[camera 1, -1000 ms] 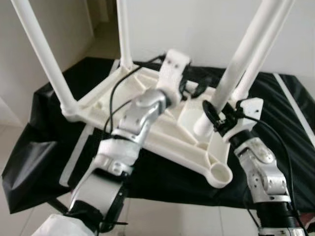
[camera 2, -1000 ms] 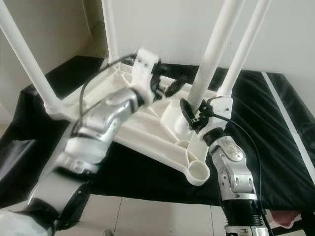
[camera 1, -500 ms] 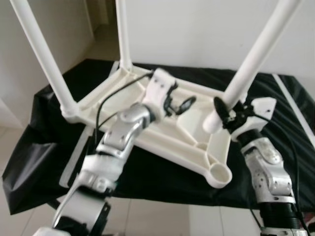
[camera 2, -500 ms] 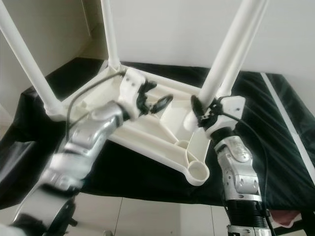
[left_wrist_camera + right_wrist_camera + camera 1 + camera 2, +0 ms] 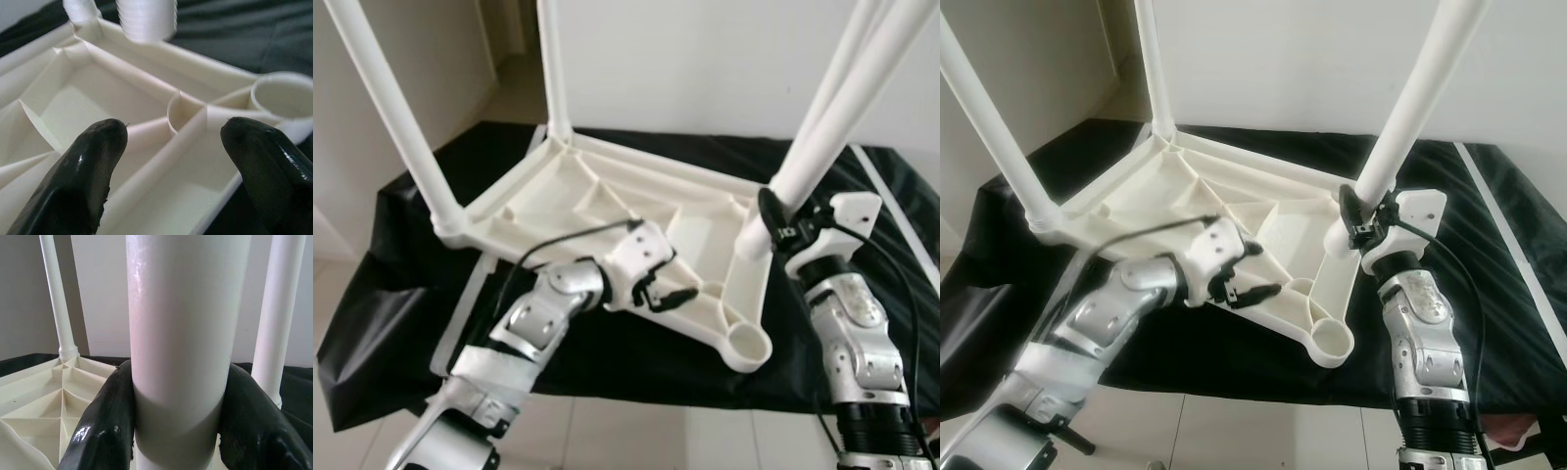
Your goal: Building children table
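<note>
The white plastic table top (image 5: 607,201) lies upside down on a black cloth. Three white legs stand in its corner sockets: front left (image 5: 396,117), far left (image 5: 553,69) and far right (image 5: 283,308). My right gripper (image 5: 773,223) is shut on a fourth leg (image 5: 832,108), held tilted with its lower end (image 5: 752,242) over the right rail. The front right socket (image 5: 749,345) holds no leg. My left gripper (image 5: 677,277) is open at the front rail, its fingers (image 5: 93,171) over the ribs near that socket (image 5: 283,95).
The black cloth (image 5: 401,255) covers a low surface and hangs over its front edge above a pale tiled floor (image 5: 636,436). A white wall (image 5: 705,59) stands close behind. A white strip (image 5: 460,313) lies under the table top's left side.
My left gripper has drawn back from the middle of the table top down to its front rail. My right gripper has carried the leg rightward, off the inner panel to the right rail.
</note>
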{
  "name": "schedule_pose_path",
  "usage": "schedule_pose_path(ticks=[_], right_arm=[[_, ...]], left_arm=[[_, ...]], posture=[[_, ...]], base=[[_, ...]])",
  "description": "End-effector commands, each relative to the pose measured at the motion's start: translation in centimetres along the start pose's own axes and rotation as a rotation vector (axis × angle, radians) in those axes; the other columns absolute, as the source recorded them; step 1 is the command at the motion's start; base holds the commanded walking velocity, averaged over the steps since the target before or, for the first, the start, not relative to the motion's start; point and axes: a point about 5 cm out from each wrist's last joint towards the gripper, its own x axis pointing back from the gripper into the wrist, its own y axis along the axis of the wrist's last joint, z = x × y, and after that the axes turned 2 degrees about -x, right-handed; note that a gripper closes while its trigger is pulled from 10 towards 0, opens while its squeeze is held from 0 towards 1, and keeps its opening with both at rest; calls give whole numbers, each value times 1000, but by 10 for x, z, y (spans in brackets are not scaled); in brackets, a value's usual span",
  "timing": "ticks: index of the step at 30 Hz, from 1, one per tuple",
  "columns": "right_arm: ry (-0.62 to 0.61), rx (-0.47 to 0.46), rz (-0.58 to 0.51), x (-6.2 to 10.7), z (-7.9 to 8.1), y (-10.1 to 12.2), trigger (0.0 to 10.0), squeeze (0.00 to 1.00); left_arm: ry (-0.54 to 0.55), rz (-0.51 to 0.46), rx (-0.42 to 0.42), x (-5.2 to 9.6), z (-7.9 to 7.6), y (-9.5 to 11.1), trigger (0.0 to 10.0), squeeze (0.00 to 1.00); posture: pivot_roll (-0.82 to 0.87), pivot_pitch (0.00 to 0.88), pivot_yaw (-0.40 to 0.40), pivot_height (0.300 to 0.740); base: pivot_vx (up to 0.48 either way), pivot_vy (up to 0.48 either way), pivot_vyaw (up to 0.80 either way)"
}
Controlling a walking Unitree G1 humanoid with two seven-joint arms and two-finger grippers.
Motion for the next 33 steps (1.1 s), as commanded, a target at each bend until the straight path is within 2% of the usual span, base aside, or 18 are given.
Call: schedule_pose_path(ticks=[1,9,15,17,18,21,24,29,33], right_arm=[[-8,3,-33,-3,-1,6,10000,0],[-10,6,-33,-4,-1,5,10000,0],[-12,4,-37,-4,-1,6,10000,0],[-11,4,-36,-5,0,6,10000,0],[-11,4,-36,-5,0,6,10000,0],[-14,7,-35,-5,0,6,10000,0],[-15,4,-34,-4,0,5,10000,0],[-22,0,-28,-2,0,4,10000,0],[-25,2,-27,-1,0,4,10000,0]], left_arm=[[-87,52,-29,1,-9,-11,10000,0],[-115,80,-27,-1,-15,-18,10000,0],[-136,74,-22,-9,-24,-17,10000,0],[-137,56,0,-22,-32,-15,10000,0],[-137,56,0,-22,-32,-15,10000,0],[-132,53,8,-34,-39,-13,10000,0],[-92,62,24,-40,-41,-14,10000,0],[47,94,51,-54,-33,-17,10000,0],[79,71,72,-61,-32,-11,10000,0]], posture=[[-7,0,-13,740],[-7,0,-13,740],[-7,0,-14,740],[-9,0,-15,740],[-9,0,-15,740],[-15,0,-13,740],[-19,0,-8,740],[-23,0,-8,740],[-25,0,-8,740]], base=[[0,0,0],[0,0,0],[0,0,0],[0,0,0],[0,0,0],[0,0,0],[0,0,0],[0,0,0],[0,0,0]])
